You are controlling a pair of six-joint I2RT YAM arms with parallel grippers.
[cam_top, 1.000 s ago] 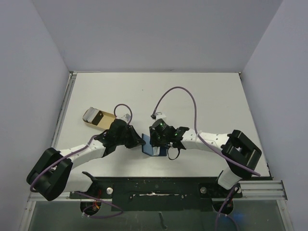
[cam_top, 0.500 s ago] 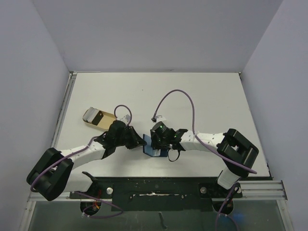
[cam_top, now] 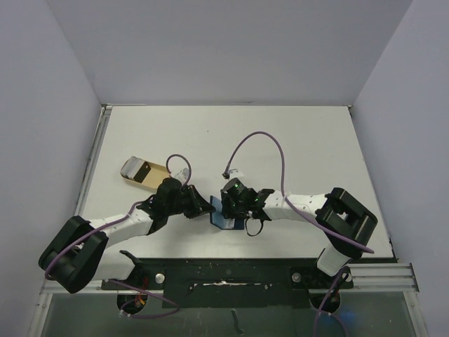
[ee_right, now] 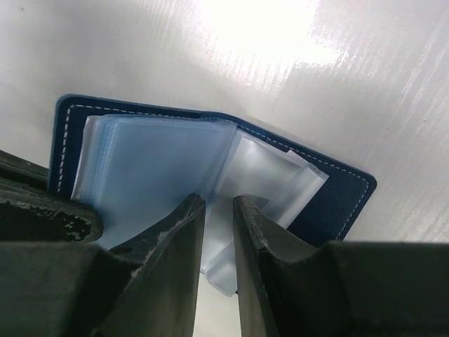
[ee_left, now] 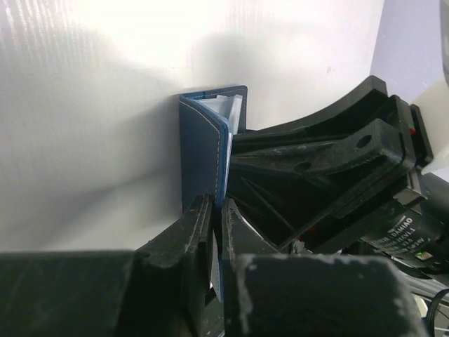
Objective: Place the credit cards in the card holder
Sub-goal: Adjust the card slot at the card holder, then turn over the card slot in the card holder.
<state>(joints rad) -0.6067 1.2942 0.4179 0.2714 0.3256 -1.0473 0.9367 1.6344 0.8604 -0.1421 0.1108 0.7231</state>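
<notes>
**Left gripper (ee_left: 216,203) has just clamped shut on the card holder's (ee_left: 200,147) cover.**
A black card and a whitish-grey one wait in the tray (cam_top: 128,167) far left. The holder is braced open between the arms, and the right gripper (ee_right: 217,203) straddles a clear sleeve (ee_right: 266,175), grip unclear.

The one piece of lettering sits at the lower right of the left wrist view, well right of the card holder (ee_left: 202,158). It stands on the black motor housing (ee_left: 412,237) behind the right gripper (ee_left: 242,151). Small white capitals slant upward there and seem to read "DAMIAO", though the glare and angle leave that unsure. A finer line of print below them is too small to read. Nothing legible shows in the top or right wrist views.
</notes>
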